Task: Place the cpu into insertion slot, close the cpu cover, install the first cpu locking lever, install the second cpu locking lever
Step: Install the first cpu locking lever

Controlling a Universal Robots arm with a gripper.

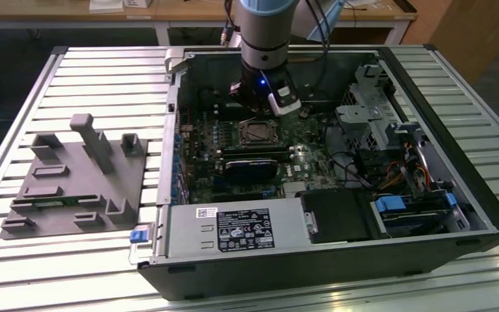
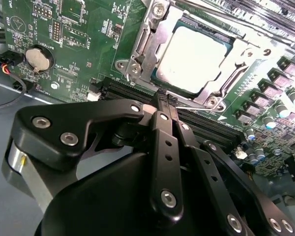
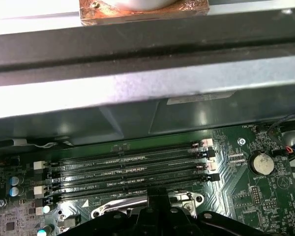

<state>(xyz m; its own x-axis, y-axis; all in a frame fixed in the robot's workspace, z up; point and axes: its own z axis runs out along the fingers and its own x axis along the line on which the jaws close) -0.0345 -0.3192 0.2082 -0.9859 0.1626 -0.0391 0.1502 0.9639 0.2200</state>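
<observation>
1. My gripper (image 2: 166,101) hangs inside the open computer case (image 1: 336,270), with my fingers (image 2: 163,128) pressed together and nothing visible between them.
2. My fingertips sit over the long black memory slots (image 3: 128,169), just beside the insertion slot (image 1: 254,133).
3. The cpu (image 2: 191,59) lies flat in that slot, silvery top up.
4. The cpu cover (image 2: 143,37) is down around the chip, on the green motherboard (image 2: 88,29).

Workshop, slatted bench (image 1: 102,71), open computer case (image 1: 336,270)
</observation>
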